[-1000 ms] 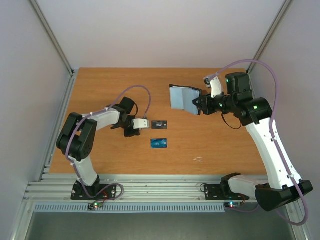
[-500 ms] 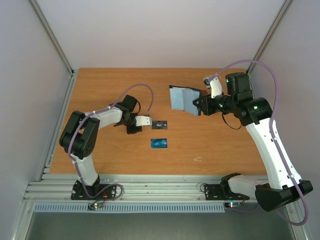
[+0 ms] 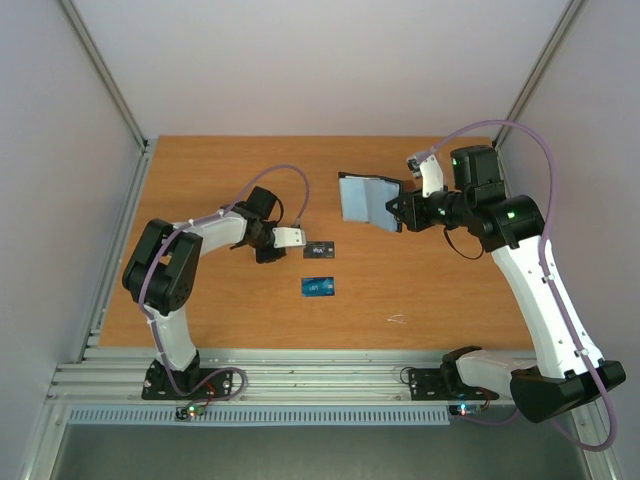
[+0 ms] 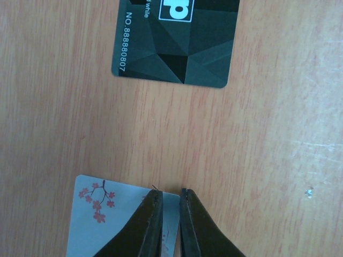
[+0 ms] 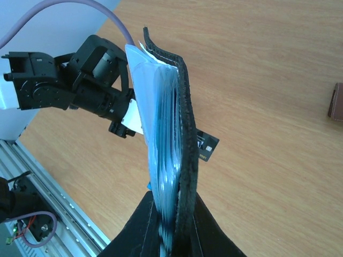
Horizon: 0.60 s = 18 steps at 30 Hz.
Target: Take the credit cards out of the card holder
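Card holder (image 3: 368,200) is clamped in the right fingers (image 5: 136,230), and the left fingers (image 4: 147,225) pinch a pale flower card (image 4: 107,219), likely to drop by the black card (image 4: 177,43).

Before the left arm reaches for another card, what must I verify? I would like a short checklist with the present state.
1. Right pincer grips the card holder, lifted: ok.
2. Left pincer open for a new grasp: not ok, shut.
3. Pale grey card lies flat, not between the fingers: not ok, pinched.
4. Black card and blue card lie apart: ok.
5. Cards remaining inside the holder: cannot tell.
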Each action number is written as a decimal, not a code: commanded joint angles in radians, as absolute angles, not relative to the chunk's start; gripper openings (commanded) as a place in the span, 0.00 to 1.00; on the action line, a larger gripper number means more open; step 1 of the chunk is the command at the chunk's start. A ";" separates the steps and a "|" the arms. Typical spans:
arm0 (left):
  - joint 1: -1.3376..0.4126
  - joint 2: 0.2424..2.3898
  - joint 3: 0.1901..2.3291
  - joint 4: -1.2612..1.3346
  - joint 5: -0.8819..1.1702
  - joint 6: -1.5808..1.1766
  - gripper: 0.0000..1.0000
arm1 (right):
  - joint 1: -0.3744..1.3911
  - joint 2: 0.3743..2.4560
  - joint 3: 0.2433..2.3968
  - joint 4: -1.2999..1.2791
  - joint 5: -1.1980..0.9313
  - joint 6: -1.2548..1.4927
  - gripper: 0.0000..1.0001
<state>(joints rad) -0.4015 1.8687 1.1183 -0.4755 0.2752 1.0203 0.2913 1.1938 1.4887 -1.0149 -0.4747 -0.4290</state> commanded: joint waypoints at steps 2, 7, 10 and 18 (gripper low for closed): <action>-0.404 1.925 1.111 -0.486 0.219 1.029 0.10 | 0.287 1.178 1.505 -1.011 -0.485 -0.446 0.01; -0.404 1.862 1.118 -0.535 0.300 1.023 0.10 | 0.287 1.182 1.500 -1.000 -0.518 -0.445 0.01; -0.401 1.739 1.121 -0.542 0.412 0.980 0.17 | 0.287 1.194 1.505 -0.988 -0.573 -0.450 0.01; -0.378 1.318 1.040 -0.341 0.867 0.565 0.59 | 0.289 1.212 1.512 -0.901 -0.784 -0.448 0.01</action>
